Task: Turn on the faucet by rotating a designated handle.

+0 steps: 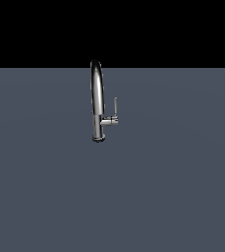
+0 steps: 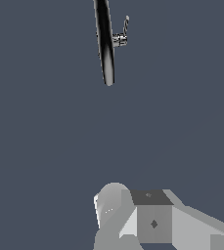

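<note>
Faucet untouched, handle not yet reached.

A slim chrome faucet (image 1: 98, 101) with a high arched gooseneck spout and cylindrical base is seen standing upright on the flat, matte grey desk (image 1: 182, 187), near the middle of the exterior view. A thin, polished handle (image 1: 115, 106) is carried upright on a short horizontal stub on the exterior view's right of the base. No arm is seen in the exterior view. In the wrist view, only blocky grey and white parts of the gripper (image 2: 152, 217) are shown, well apart from the faucet; the fingers cannot be made out, so their opening cannot be told. The approach, contact and rotation are all judged as left to do.
</note>
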You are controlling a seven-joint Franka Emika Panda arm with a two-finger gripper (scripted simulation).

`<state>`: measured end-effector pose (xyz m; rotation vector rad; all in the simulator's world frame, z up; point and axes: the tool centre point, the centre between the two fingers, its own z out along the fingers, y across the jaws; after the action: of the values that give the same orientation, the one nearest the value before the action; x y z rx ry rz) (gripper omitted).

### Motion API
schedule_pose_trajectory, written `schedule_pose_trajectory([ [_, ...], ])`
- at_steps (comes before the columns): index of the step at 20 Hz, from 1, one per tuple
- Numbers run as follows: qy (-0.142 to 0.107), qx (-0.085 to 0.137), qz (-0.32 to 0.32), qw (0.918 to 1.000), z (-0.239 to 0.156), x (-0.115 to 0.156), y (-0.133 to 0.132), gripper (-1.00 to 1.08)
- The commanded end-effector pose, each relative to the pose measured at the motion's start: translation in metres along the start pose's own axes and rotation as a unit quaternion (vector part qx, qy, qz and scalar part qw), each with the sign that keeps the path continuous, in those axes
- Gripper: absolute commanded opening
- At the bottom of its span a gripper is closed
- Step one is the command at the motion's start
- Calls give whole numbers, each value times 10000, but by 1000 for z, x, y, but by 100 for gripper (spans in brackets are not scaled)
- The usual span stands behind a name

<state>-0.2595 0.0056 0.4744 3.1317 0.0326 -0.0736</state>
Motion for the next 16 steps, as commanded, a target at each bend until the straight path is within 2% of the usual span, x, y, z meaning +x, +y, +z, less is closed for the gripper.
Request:
schedule_pose_trajectory([
  [1,0,0,0,10000,0,0,0,-100],
  [9,-101,92,89,9999,1,9,-2,-100],
  [16,-361,329,317,9983,2,31,-5,-100],
])
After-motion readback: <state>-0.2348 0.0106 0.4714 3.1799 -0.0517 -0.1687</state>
